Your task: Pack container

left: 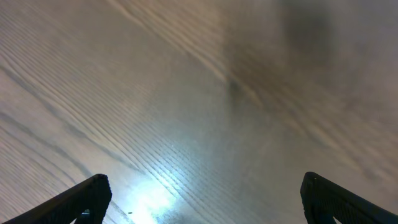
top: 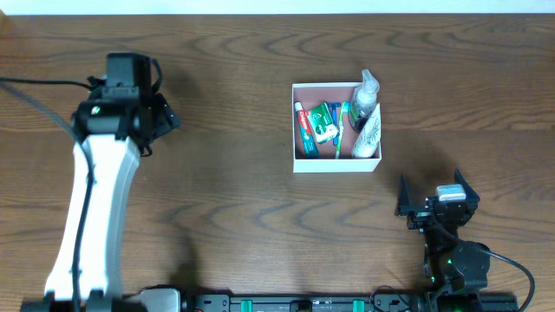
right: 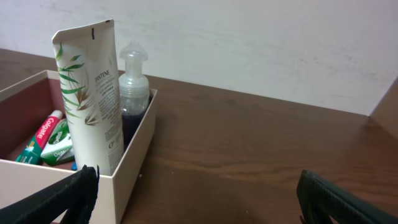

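The container (top: 336,165) sits on the bench (top: 234,104) a little right of centre, and it looks fully loaded. Along its right wall stand a white tube (right: 90,93) and a clear pump bottle (right: 133,87), both upright. Lying flat to their left are a red toothpaste tube (top: 302,126), a green packet (top: 323,123) and a blue-green toothbrush (top: 341,130).

No loose toiletry shows anywhere on the bare wood, so the packing seems done.

The left claw (top: 165,113) is well apart from the box on the far left, fingers spread and empty. The right claw (top: 431,195) hangs near the box's lower right corner, also spread wide with nothing between its fingers.
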`<action>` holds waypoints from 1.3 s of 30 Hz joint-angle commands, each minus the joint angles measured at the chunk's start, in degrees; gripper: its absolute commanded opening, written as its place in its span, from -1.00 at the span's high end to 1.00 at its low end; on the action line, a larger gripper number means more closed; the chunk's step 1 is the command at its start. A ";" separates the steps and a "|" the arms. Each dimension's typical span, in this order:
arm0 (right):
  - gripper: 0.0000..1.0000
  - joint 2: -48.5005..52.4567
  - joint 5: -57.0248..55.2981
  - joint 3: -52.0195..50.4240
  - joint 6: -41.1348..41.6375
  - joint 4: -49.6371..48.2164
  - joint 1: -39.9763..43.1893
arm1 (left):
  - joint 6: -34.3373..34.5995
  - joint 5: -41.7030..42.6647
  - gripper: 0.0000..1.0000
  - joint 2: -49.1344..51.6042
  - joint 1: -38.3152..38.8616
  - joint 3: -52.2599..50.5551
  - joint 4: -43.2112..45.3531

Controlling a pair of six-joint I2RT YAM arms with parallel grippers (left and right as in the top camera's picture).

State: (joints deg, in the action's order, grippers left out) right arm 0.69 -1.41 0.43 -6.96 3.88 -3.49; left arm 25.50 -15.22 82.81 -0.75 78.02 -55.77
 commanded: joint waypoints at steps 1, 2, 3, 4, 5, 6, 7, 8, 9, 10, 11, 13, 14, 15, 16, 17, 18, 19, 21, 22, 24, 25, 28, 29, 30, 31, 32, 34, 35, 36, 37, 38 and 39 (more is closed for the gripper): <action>-0.98 -0.37 0.37 -0.11 -0.83 0.26 0.57 | 0.13 -0.33 -0.96 -6.45 -0.15 -1.53 -0.48; -0.98 -0.37 0.37 -0.11 -0.83 0.26 0.57 | 0.13 -0.28 -0.96 -8.72 -0.11 -2.73 -0.22; -0.98 -0.37 0.37 -0.13 -0.83 0.26 0.57 | 0.13 -0.28 -0.96 -10.56 -0.07 -4.04 0.24; -0.99 -0.37 0.37 -0.13 -0.83 0.26 0.57 | 0.13 -0.28 -0.96 -12.59 -0.07 -5.84 1.11; -0.98 -0.37 0.37 -0.11 -0.83 0.26 0.57 | 0.13 -0.28 -0.96 -14.75 -0.07 -8.02 2.36; -0.98 -0.37 0.37 -0.13 -0.83 0.26 0.57 | 0.13 -0.26 -0.96 -17.44 -0.07 -11.02 4.17; -0.98 -0.37 0.37 -0.11 -0.83 0.26 0.57 | 0.13 -0.26 -0.96 -19.82 -0.07 -13.92 5.92; -0.99 -0.37 0.37 -0.11 -0.83 0.26 0.57 | 0.13 -0.04 -0.96 -22.80 -0.07 -17.70 8.22; -0.99 -0.37 0.37 -0.11 -0.83 0.26 0.57 | 0.11 0.55 -0.96 -25.44 -0.07 -21.11 10.34; -0.99 -0.37 0.37 -0.11 -0.81 0.26 0.57 | 0.11 1.44 -0.96 -28.55 -0.07 -25.27 13.09; -0.99 -0.37 0.37 -0.11 -0.81 0.26 0.57 | 0.11 2.69 -0.96 -31.58 -0.07 -29.38 15.96; -0.99 -0.37 0.37 -0.11 -0.83 0.26 0.57 | 0.09 5.53 -0.96 -36.98 -0.07 -36.68 21.62; -0.99 -0.37 0.37 -0.11 -0.83 0.26 0.57 | 0.07 6.97 -0.96 -39.32 -0.09 -39.74 24.22; -0.99 -0.37 0.37 -0.11 -0.83 0.26 0.57 | -0.26 8.79 -0.96 -42.05 -0.09 -43.19 27.26; -0.99 -0.37 0.37 -0.13 -0.83 0.26 0.57 | -0.57 10.32 -0.96 -44.28 -0.09 -45.92 29.73; -0.98 -0.37 0.37 -0.11 -0.83 0.26 0.57 | -1.29 12.15 -0.96 -46.80 -0.09 -48.92 32.35; -0.99 -0.37 0.37 -0.11 -0.83 0.26 0.57 | -1.99 13.90 -0.96 -49.16 -0.09 -51.65 34.60; -0.99 -0.37 0.37 -0.11 -0.83 0.26 0.57 | -2.78 15.23 -0.96 -51.10 -0.09 -53.81 36.30; -0.99 -0.37 0.37 -0.13 -0.83 0.26 0.57 | -4.00 17.40 -0.96 -55.15 -0.09 -58.07 38.77; -0.98 -0.37 0.37 -0.11 -0.83 0.26 0.57 | -4.22 17.94 -0.96 -56.89 -0.09 -59.80 39.28; -0.99 -0.37 0.37 -0.11 -0.83 0.26 0.57 | -4.26 18.95 -0.96 -60.41 -0.07 -63.21 39.63; -0.99 -0.37 0.37 -0.11 -0.83 0.26 0.57 | -4.24 19.17 -0.96 -62.12 -0.07 -64.92 39.69; -0.99 -0.37 0.37 -0.11 -0.81 0.26 0.57 | -4.26 20.44 -0.96 -66.31 -0.09 -69.02 43.08; -0.98 -0.37 0.37 -0.13 -0.83 0.26 0.57 | -4.26 21.03 -0.96 -67.71 -0.07 -70.38 45.09; -0.98 -0.37 0.37 -0.11 -0.83 0.26 0.57 | -4.26 21.57 -0.96 -69.00 -0.07 -71.58 46.51; -0.98 -0.37 0.37 -0.11 -0.83 0.26 0.57 | -4.28 21.97 -0.96 -70.01 -0.07 -72.46 47.08; -0.98 -0.37 0.37 -0.11 -0.81 0.26 0.57 | -4.24 22.16 -0.96 -70.88 -0.07 -73.22 47.21; -0.99 -0.37 0.37 -0.11 -0.83 0.26 0.57 | -4.24 22.32 -0.96 -72.24 -0.09 -74.53 47.15; -0.98 -0.37 0.37 -0.11 -0.83 0.26 0.57 | -4.24 22.32 -0.96 -72.76 -0.07 -75.03 47.19; -0.99 -0.37 0.37 -0.13 -0.83 0.26 0.57 | -4.24 22.32 -0.96 -73.20 -0.09 -75.36 47.19; -0.99 -0.37 0.37 -0.11 -0.83 0.26 0.57 | -4.24 22.32 -0.96 -73.48 -0.09 -75.52 47.34; -0.99 -0.37 0.37 -0.13 -0.83 0.26 0.57 | -4.26 22.32 -0.96 -73.72 -0.09 -75.56 47.47; -0.98 -0.37 0.37 -0.13 -0.83 0.26 0.57 | -4.28 22.29 -0.96 -74.03 -0.09 -75.54 47.52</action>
State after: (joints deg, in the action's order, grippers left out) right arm 0.69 -1.21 0.43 -6.98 3.92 -3.49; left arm 22.22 6.09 9.89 -0.71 4.19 -8.29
